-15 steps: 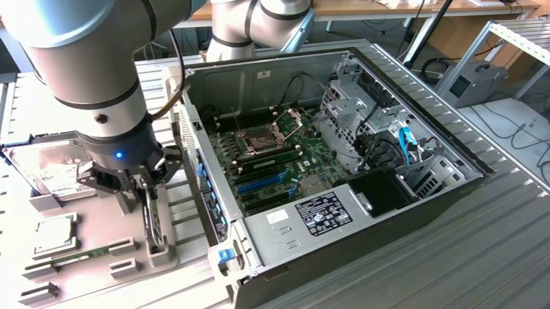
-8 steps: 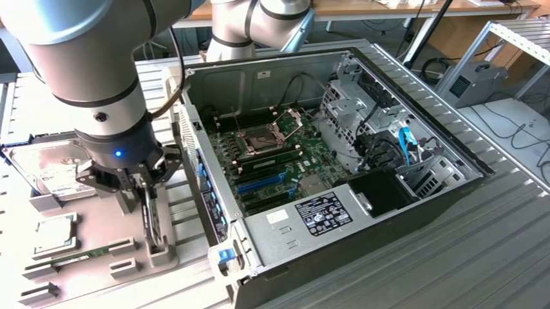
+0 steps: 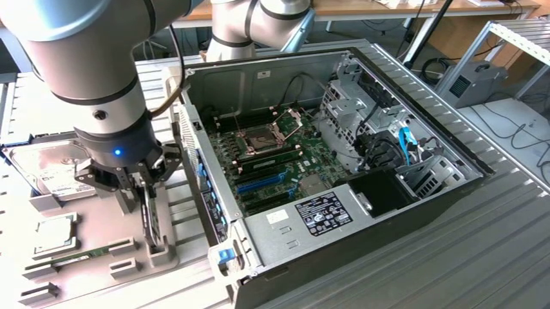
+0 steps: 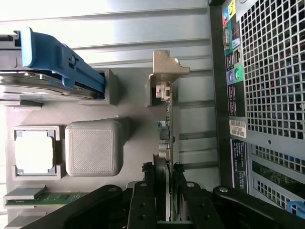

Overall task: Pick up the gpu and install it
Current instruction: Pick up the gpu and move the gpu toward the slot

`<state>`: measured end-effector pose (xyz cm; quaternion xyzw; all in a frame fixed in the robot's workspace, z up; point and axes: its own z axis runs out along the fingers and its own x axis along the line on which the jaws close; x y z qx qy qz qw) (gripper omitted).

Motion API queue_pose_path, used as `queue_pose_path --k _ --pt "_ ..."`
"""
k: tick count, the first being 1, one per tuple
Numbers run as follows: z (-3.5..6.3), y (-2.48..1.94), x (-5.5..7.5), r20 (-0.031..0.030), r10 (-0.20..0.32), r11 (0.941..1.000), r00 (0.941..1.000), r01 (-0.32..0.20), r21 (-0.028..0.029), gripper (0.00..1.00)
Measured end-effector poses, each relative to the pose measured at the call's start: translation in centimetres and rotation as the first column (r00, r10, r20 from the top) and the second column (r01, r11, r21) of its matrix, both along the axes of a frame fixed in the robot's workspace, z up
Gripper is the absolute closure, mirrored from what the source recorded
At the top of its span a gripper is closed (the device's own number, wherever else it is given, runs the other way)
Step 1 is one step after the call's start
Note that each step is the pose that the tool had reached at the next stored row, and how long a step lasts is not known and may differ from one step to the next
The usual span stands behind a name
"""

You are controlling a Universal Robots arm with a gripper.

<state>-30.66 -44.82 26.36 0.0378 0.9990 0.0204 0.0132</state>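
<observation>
GPU [image 4: 166,130] seen edge-on, upright in tray [image 4: 128,98] slot beside PC case [image 3: 284,235]. Lower part hidden by gripper [image 4: 165,168], fingers clamped narrow on both faces. Case sticker [image 3: 321,214] txt illegible.

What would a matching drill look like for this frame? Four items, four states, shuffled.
Items:
1. gpu
2. hard drive
3. processor chip
4. computer case

States:
A. open, motherboard exposed
B. on edge in a slot of the tray, beneath the gripper
C. flat in a square tray pocket
D. on edge, white label to the side

Pairs: 1-B; 2-D; 3-C; 4-A
</observation>
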Motion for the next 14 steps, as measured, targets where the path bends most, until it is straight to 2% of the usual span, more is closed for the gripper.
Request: queue_pose_path --k 14 --pt "0.31 0.01 0.0 -0.0001 0.0 1.0 1.0 0.0 -0.0001 0.74"
